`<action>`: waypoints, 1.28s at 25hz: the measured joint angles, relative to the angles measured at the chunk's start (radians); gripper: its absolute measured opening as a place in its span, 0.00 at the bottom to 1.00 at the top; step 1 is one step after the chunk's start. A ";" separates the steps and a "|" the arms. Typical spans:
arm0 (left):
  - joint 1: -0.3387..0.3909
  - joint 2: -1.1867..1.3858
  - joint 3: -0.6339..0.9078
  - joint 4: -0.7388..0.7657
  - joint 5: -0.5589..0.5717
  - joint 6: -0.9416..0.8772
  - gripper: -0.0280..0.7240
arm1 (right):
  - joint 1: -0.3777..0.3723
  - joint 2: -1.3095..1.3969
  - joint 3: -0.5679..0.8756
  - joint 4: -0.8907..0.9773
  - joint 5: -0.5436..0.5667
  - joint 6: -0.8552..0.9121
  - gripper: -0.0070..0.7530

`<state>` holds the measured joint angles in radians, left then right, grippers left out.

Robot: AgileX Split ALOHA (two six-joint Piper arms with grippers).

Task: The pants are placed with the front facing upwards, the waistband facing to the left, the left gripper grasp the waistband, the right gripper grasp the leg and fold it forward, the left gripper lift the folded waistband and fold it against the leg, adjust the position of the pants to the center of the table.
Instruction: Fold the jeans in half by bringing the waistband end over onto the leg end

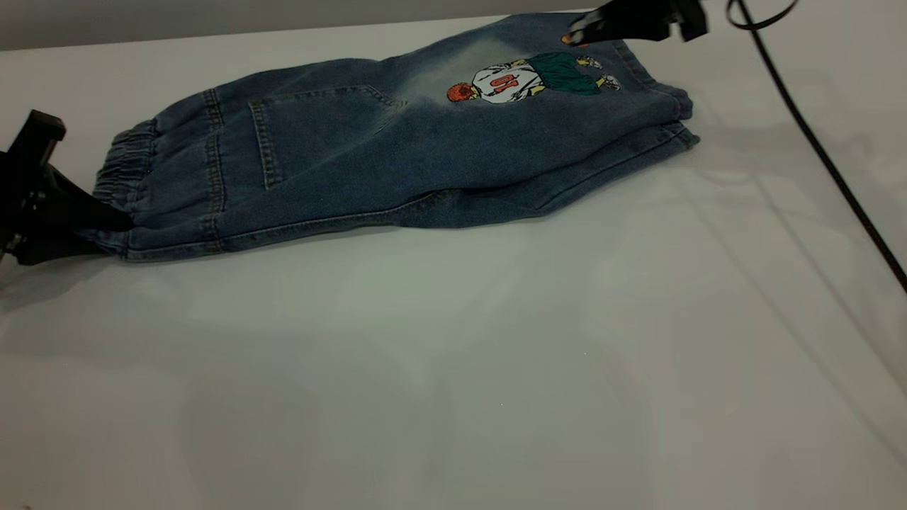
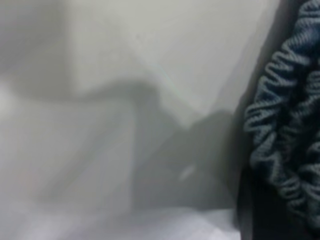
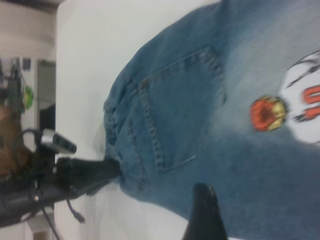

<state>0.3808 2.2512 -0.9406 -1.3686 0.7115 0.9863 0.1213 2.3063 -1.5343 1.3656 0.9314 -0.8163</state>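
The pants (image 1: pixel 397 142) lie folded lengthwise on the table (image 1: pixel 453 354), one leg on top of the other. The cartoon number-10 print (image 1: pixel 524 79) faces up on the leg (image 1: pixel 609 106) at the right. The gathered waistband (image 1: pixel 127 166) is at the left end. My left gripper (image 1: pixel 106 219) lies low on the table, shut on the waistband's near corner; in its own view the ruched band (image 2: pixel 285 125) fills one side. My right gripper (image 1: pixel 638 21) hovers open above the leg's far hem, holding nothing. One black finger (image 3: pixel 202 215) shows over the denim.
A thin black cable (image 1: pixel 815 142) trails from the right gripper across the table's right side. A patch pocket (image 1: pixel 312 134) faces up near the waistband. Bare tabletop spreads in front of the pants.
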 joint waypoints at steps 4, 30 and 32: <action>-0.034 -0.015 0.000 0.003 -0.022 0.003 0.23 | 0.073 0.006 0.000 -0.001 -0.044 -0.001 0.59; -0.054 -0.377 0.001 0.299 0.078 -0.150 0.23 | 0.361 0.201 -0.141 0.225 -0.148 -0.040 0.59; -0.056 -0.400 0.001 0.298 0.088 -0.152 0.23 | 0.394 0.211 -0.141 0.226 -0.166 -0.040 0.59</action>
<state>0.3251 1.8512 -0.9400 -1.0701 0.7991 0.8341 0.5153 2.5168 -1.6756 1.5920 0.7654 -0.8564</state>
